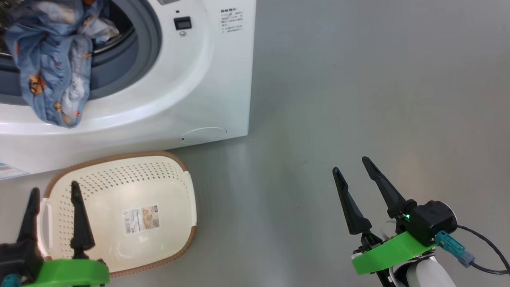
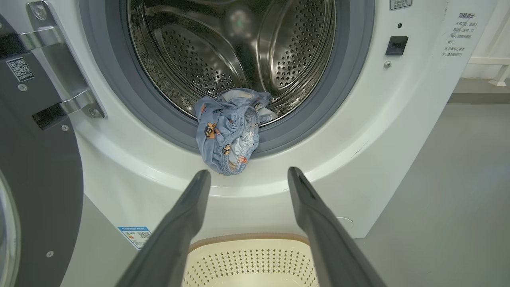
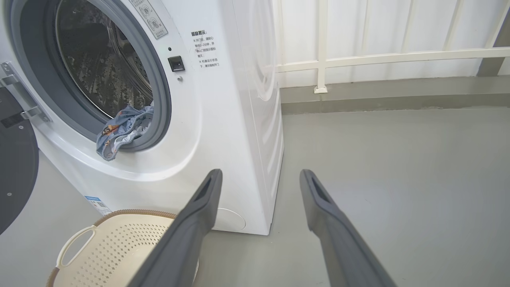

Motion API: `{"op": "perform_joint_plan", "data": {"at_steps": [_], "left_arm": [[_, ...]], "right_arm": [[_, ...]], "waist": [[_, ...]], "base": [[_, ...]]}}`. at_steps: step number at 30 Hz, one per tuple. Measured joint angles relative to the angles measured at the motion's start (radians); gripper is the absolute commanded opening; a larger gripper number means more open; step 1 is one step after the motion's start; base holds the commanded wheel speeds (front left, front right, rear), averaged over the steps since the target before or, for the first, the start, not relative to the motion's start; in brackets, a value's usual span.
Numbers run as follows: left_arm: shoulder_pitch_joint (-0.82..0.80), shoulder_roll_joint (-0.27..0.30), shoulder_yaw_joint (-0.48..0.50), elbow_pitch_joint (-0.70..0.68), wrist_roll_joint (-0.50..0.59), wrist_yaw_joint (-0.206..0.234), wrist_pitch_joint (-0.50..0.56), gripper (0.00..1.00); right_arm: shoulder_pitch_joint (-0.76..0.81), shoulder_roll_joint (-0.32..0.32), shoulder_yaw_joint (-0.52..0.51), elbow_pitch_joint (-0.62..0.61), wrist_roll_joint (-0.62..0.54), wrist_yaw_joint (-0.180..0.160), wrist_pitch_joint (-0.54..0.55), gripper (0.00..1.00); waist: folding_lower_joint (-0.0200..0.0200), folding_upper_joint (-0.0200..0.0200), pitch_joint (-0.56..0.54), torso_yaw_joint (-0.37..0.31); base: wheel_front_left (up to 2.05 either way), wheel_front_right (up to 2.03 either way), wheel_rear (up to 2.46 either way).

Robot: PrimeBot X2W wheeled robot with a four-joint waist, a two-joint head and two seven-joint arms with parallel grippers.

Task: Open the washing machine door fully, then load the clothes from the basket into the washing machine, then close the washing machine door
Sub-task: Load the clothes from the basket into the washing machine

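My left gripper and right gripper gape wide and empty, low in frame, since the clothes drape the washing machine rim upper left, leaving the basket bare.

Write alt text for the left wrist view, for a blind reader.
A light-blue printed garment hangs over the grey gasket of the white washing machine, half in the steel drum, half out. The open left gripper points at it, holding nothing; the washing machine door stands open at left, the cream basket below.
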Motion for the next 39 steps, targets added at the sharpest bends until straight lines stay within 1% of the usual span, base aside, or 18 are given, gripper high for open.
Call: {"op": "perform_joint_plan", "data": {"at_steps": [3, 12, 31, 32, 39], "left_arm": [[0.020, -0.001, -0.009, -0.010, 0.000, 0.009, 0.000, 1.00], [0.044, -0.020, -0.039, -0.007, -0.006, 0.009, 0.005, 1.00], [0.022, -0.027, -0.050, 0.017, -0.016, 0.007, 0.014, 1.00], [0.011, -0.027, -0.049, 0.023, -0.017, 0.005, 0.018, 1.00], [-0.104, -0.009, -0.035, 0.094, -0.069, -0.054, 0.057, 1.00]], "right_arm": [[0.003, 0.000, -0.002, 0.005, 0.000, 0.000, 0.000, 1.00], [0.006, 0.000, -0.003, 0.011, -0.007, 0.000, 0.000, 1.00], [0.005, 0.000, 0.004, 0.002, -0.007, 0.000, 0.000, 1.00], [0.005, 0.000, 0.006, 0.001, -0.007, 0.000, 0.000, 1.00], [-0.006, -0.001, 0.024, -0.010, -0.006, 0.000, 0.000, 1.00]], "waist": [[0.0000, 0.0000, -0.016, 0.007], [0.0000, 0.0000, -0.042, 0.024], [0.0000, 0.0000, -0.013, 0.036], [0.0000, 0.0000, -0.008, 0.036], [0.0000, 0.0000, 0.036, 0.033]], "base": [[0.00, 0.00, 0.00], [0.00, 0.00, 0.00], [0.00, 0.00, 0.00], [0.00, 0.00, 0.00], [0.00, 0.00, 0.00]]}}
